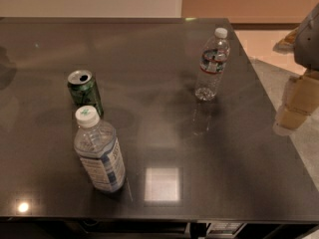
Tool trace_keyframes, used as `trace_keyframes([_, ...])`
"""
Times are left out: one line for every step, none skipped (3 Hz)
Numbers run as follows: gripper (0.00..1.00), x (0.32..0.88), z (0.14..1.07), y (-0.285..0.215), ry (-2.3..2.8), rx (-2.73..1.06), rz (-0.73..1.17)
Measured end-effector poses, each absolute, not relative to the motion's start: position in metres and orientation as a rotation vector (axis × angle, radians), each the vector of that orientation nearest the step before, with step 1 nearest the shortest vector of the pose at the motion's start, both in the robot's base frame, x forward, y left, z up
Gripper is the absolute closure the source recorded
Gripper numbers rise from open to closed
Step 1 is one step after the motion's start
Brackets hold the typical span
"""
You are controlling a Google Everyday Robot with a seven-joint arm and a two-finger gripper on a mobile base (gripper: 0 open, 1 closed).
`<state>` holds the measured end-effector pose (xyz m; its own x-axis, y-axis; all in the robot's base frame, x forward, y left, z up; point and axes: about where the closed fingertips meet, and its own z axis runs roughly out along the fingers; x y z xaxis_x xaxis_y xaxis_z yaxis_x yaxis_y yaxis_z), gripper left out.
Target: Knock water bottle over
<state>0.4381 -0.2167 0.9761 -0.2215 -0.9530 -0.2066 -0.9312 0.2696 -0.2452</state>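
Note:
The water bottle [213,65] is slim, clear and ribbed, with a white cap and a dark band with a red edge. It stands upright on the dark table [164,133], toward the back right. My gripper [295,103] appears as a pale tan shape at the right edge of the view, under a grey arm part [310,36]. It is off the table's right side, well to the right of the water bottle and apart from it.
A wider bottle with a large pale label [99,152] stands upright at the front left. An open green soda can [84,91] stands just behind it. The table's right edge runs diagonally close to the water bottle, with floor beyond.

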Motion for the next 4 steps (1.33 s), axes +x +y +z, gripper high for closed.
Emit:
trace_keyframes([0.0,0.438,0.976,-0.217,2.232,-1.725,-0.098])
trace_keyframes([0.0,0.448,0.975,-0.216,2.23,-1.716,-0.075])
trace_keyframes([0.0,0.471,0.973,-0.213,2.21,-1.702,-0.052])
trace_keyframes([0.0,0.503,0.969,-0.212,2.189,-1.646,-0.013])
